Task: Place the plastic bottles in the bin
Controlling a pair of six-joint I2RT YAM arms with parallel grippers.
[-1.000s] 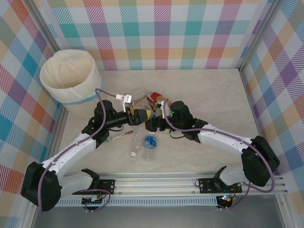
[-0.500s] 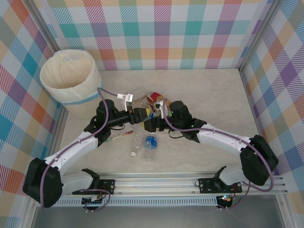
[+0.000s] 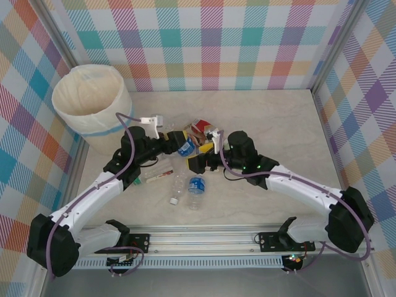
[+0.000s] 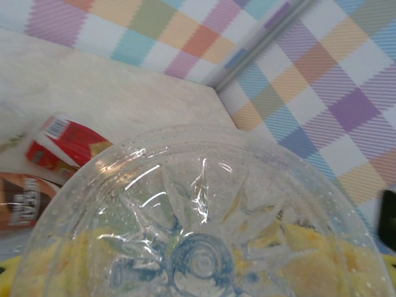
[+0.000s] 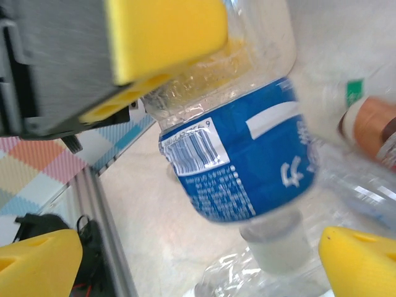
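One blue-labelled bottle (image 3: 186, 148) is pinched near its base by the left gripper (image 3: 180, 144), close to the middle of the table (image 3: 278, 117). Its cap end hangs down toward five o'clock. The right gripper (image 5: 199, 246) stands with its yellow fingers spread wide, one on each side of that cap end, and grasps nothing. The bin (image 3: 102, 127) waits at ten o'clock, well apart from the held bottle. A small heap of mixed rubbish lies just past the grippers at twelve o'clock, and some loose bottles (image 3: 195, 185) lie at six o'clock.

I think the first danger is a snag. If the left arm carries the bottle away while the spread fingers stand around the cap, the bottle may catch on one and twist out of the pads. The second danger is the thin plastic, which can buckle and slip when it is squeezed low on the body. The third is the bin. Its wall looks soft and high, so a low approach could hit the rim and push the bin over. A sweeping arm may also scatter the heap.

The table is pale and smooth like marble, so a dropped bottle would probably roll. Bright checked walls (image 3: 204, 43) close three sides, and a metal rail (image 3: 204, 238) runs along the near edge at six o'clock.
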